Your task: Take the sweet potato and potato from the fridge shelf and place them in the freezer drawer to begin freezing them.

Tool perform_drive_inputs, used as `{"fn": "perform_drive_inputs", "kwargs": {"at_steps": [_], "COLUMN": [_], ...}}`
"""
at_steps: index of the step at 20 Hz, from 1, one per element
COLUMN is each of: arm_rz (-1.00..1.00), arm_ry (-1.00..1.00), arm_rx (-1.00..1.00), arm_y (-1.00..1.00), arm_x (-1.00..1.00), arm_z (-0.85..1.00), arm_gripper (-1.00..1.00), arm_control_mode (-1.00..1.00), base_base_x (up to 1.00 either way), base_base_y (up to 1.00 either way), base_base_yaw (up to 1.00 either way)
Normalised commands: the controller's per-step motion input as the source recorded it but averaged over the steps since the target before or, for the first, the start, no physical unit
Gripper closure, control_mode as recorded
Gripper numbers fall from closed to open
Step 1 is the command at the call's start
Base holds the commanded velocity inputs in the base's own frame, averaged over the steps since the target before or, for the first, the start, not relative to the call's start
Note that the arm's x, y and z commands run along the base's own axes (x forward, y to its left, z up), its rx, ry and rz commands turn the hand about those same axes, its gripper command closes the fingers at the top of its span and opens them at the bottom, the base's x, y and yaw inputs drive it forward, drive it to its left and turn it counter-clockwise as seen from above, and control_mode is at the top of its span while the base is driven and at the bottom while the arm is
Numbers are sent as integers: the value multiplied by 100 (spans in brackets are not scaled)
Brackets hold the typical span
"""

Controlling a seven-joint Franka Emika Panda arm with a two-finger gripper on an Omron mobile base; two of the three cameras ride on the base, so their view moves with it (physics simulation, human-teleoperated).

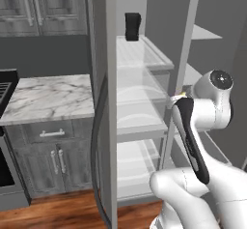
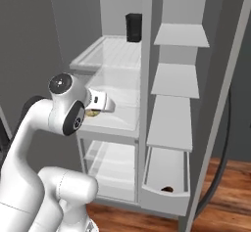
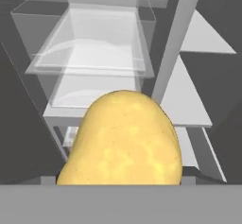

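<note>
Clamped in the two-finger gripper (image 2: 100, 109) is the lumpy yellow potato (image 3: 124, 140), carried in the air beside the clear fridge bins. A small dark lump, probably the sweet potato (image 2: 167, 189), already lies in the long light-grey freezer drawer (image 2: 164, 201), pulled out low on the right. What remains, I judge, is lowering this potato there.
</note>
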Motion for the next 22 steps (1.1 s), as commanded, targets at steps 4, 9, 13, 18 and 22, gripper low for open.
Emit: {"fn": "perform_drive_inputs", "kwargs": {"at_steps": [4,9,13,18,22], "arm_rz": [0,0,0,0,0], "arm_ry": [0,0,0,1,8], "arm_rx": [0,0,0,0,-3], "arm_y": [0,0,0,0,-5], "arm_x": [0,0,0,0,5], "arm_z": [0,0,0,0,-23], "arm_gripper": [100,100,100,100,100], "arm_control_mode": [100,100,100,-100,-100], "base_base_x": [-58,-22,0,0,0], "base_base_y": [-47,-67,-59,-10,0], "base_base_yaw": [0,-6,-12,-1,0]}}
